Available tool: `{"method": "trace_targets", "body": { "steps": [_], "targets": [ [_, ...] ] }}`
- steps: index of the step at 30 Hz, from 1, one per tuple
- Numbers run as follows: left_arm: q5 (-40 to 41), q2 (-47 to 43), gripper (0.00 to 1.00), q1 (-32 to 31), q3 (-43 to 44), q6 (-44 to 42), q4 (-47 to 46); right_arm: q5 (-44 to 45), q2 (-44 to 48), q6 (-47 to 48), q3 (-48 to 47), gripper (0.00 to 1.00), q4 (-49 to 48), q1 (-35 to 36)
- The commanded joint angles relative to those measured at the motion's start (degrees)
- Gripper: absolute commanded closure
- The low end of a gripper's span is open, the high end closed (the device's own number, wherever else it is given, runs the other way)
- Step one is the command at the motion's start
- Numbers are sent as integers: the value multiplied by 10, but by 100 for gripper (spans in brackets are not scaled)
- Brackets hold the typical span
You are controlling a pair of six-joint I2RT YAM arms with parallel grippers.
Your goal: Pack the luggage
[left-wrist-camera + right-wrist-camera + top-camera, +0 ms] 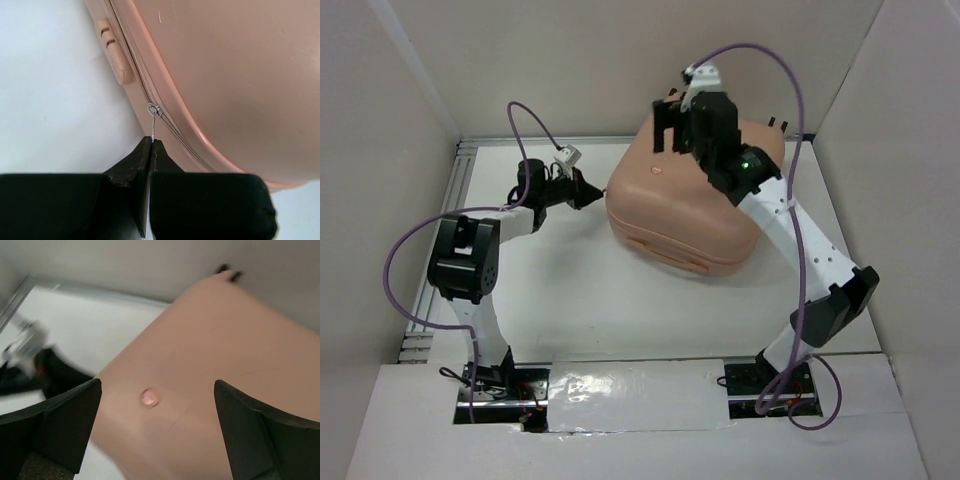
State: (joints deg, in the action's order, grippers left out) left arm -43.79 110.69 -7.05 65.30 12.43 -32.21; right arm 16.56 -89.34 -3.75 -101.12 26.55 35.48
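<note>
The peach-pink luggage (685, 200) lies closed on the white table at the back centre. My left gripper (594, 197) is at its left side, shut on the thin metal zipper pull (153, 120) that hangs from the zipper line (170, 125); the tips meet in the left wrist view (151, 141). My right gripper (675, 125) is open above the back of the lid, its fingers (65, 425) wide apart over the shell (210, 355) and a small round emblem (149, 397). The luggage also fills the left wrist view (225, 75).
White walls close in the table on the left, back and right. A metal rail (445, 215) runs along the left edge. A pink side handle (116, 57) sits on the luggage's side. Small black wheels (227, 274) show at the far end.
</note>
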Motion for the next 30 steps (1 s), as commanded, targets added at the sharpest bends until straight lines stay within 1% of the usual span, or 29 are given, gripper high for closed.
{"method": "trace_targets", "body": {
  "steps": [1,2,3,4,6,7,8,9,12,13,15,19,20,22,23,25,27,28,30],
  "targets": [
    [23,-62,100,25,-49,0,-7,151,-45,-66,-56,0,84,-72],
    [23,-74,100,25,-60,7,-7,167,-45,-85,-56,0,84,-87],
    [23,-86,100,25,-71,12,-12,183,-53,-97,-56,0,91,-119],
    [23,-99,100,25,-95,12,-12,214,-53,-109,-56,0,91,-137],
    [28,-140,100,3,-115,12,-8,236,-53,-153,-42,0,97,-170],
    [42,-153,100,-7,-129,4,1,236,-53,-167,-36,0,104,-209],
    [50,-180,100,-30,-129,-21,13,236,-53,-199,-19,0,104,-230],
    [77,-193,100,-43,-136,-34,38,222,-53,-206,-7,0,96,-271],
    [102,-227,100,-74,-149,-55,57,211,-73,-245,7,0,96,-326],
    [107,-232,100,-75,-155,-55,58,211,-73,-252,8,0,96,-350],
    [114,-238,100,-80,-163,-55,58,211,-82,-253,13,0,82,-364],
    [120,-244,100,-80,-177,-55,58,139,-116,-253,40,0,35,-398],
    [112,-244,100,-80,-177,-62,66,107,-124,-253,46,0,13,-406],
    [105,-257,100,-92,-184,-68,72,75,-157,-253,46,0,-9,-406],
    [105,-274,100,-92,-200,-68,72,42,-169,-239,46,0,-24,-406],
    [113,-296,100,-104,-218,-73,72,15,-206,-238,31,0,-38,-406],
    [127,-315,100,-104,-239,-68,72,-5,-230,-253,19,0,-38,-406],
    [132,-327,100,-104,-244,-68,78,-22,-257,-269,13,0,-49,-406],
    [137,-327,100,-104,-250,-68,86,-46,-263,-269,13,0,-73,-406]
  ]
}}
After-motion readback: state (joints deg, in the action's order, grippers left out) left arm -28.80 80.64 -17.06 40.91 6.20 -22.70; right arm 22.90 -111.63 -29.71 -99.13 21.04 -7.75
